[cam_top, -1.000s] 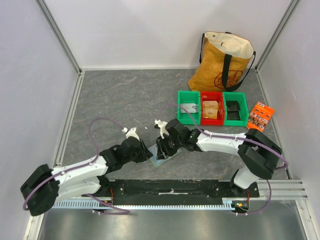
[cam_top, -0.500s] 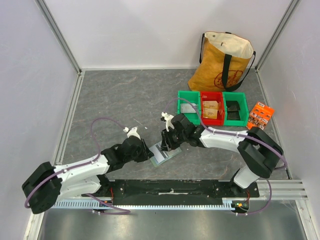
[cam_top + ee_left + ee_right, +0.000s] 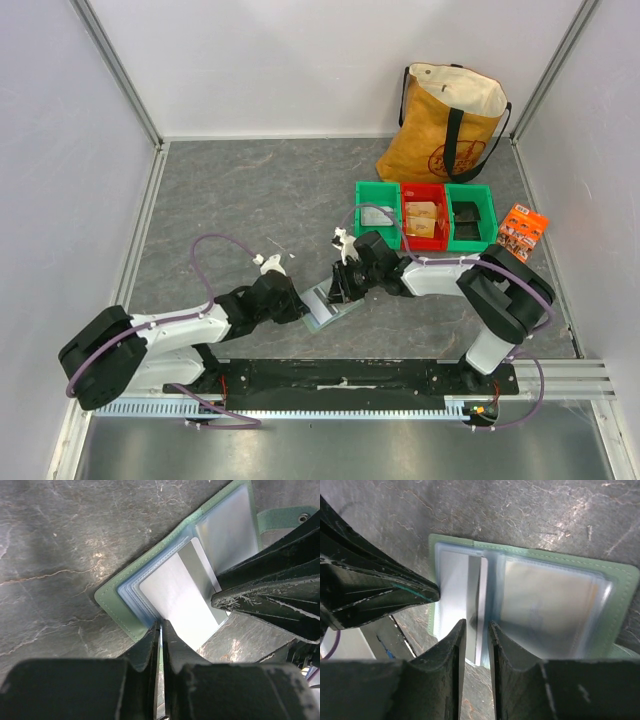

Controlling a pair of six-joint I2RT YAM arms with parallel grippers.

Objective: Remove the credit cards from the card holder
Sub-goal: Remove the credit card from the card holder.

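Pale-green fabric with blue-grey pocket leaves identifies the card holder. It lies open and flat on the grey table, near the front edge and between the two arms. Its tab points away from the left wrist camera.

We see a silvery card lying across the pocket stack. Its near end appears to reach past the holder's border, so we judge it partly drawn out but not free. In the right wrist view, a second, tan-tinted card seems to sit inside the other clear pocket. The film blurs it, so we cannot be sure of its colour or whether more cards lie behind it.

The left gripper stands at the holder's near border with its jaws drawn almost together, leaving only a hairline slit. We cannot tell whether a pocket leaf is pinched in that slit. The right gripper is set narrow, with its jaws on either side of the silvery card's long edge. A gap shows on each side of the card, so we do not read this as a firm grip.

Task status: no card lies loose on the table beside the holder. We judge that the first extraction is in hand and that all cards have yet to be removed.

Farther back stand a row of bins and a tote bag, well apart from the work.
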